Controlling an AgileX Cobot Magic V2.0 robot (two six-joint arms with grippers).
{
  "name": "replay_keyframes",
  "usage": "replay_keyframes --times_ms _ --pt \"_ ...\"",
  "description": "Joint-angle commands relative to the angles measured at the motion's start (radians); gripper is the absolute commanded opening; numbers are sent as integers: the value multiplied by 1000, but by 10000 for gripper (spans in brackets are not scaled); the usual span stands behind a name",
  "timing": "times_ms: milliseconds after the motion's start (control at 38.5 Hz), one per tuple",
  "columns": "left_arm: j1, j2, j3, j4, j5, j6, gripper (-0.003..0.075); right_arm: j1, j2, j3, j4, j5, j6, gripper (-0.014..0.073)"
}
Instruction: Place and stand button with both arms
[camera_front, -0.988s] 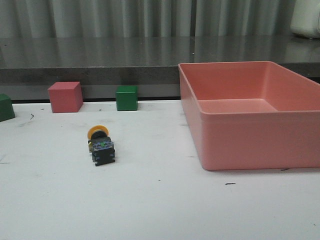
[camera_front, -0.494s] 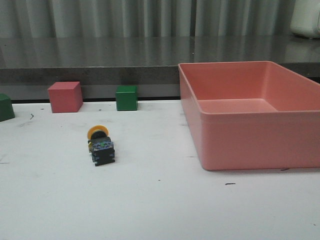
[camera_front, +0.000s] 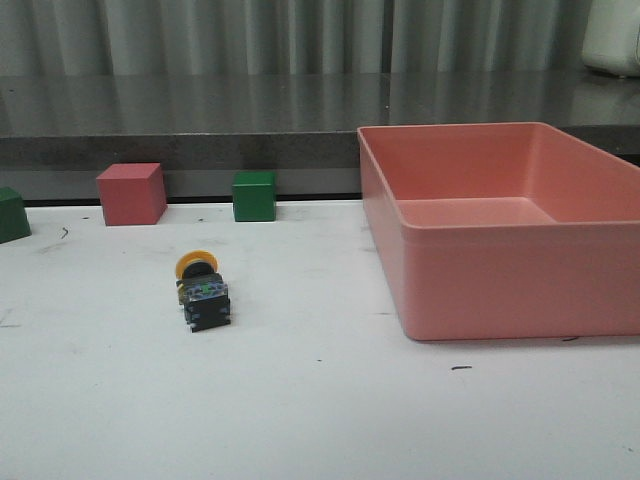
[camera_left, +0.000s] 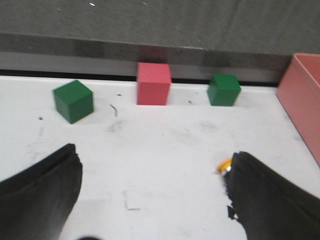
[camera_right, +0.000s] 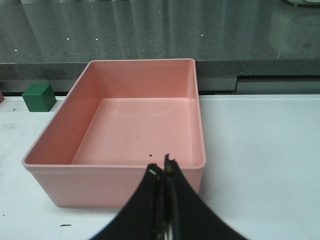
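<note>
The button (camera_front: 201, 291) lies on its side on the white table (camera_front: 320, 410), its black body and clear contact block toward the camera and its yellow mushroom cap pointing away toward the cubes. It is well apart from the pink bin (camera_front: 500, 225), which stands on the table off to the button's right with nothing visible inside it. Beyond the button, along the table's far edge, a pink cube (camera_front: 131, 193) sits up and to the left of it, a green cube (camera_front: 254, 196) sits just to the right of the pink cube, and a second green cube (camera_front: 12, 214) is partly cut off by the frame farther left. In the left wrist view the left gripper (camera_left: 150, 190) has its jaws spread wide apart, holding nothing, and the button's yellow cap (camera_left: 224, 165) peeks out just beside one finger; whether they touch cannot be told. In the right wrist view the right gripper (camera_right: 161, 172) has its jaws pressed together on nothing, hanging short of the near wall of the pink bin (camera_right: 115, 185). A dark counter (camera_front: 200, 110) runs behind the cubes.
</note>
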Motion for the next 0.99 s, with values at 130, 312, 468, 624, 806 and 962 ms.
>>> replay_keyframes --times_ms 130,312,468,624,806,962 --pt "-183 274 -211 -78 65 -1 564 -2 6 -24 -16 -82 -11 -69" --pt "-228 494 -377 -154 188 -1 564 -2 6 -24 -16 -82 -11 -69" --pt "-228 654 -502 -193 286 -9 564 -2 6 -24 -16 -82 -11 -69" --pt "-228 803 -629 -193 376 -97 564 -2 6 -24 -16 -82 -11 -69" --pt "-228 955 -783 -189 526 -167 564 -2 6 -24 -16 -82 -11 -69" --pt "-221 1075 -890 -177 629 -215 564 -2 6 -24 -16 -82 -11 -69"
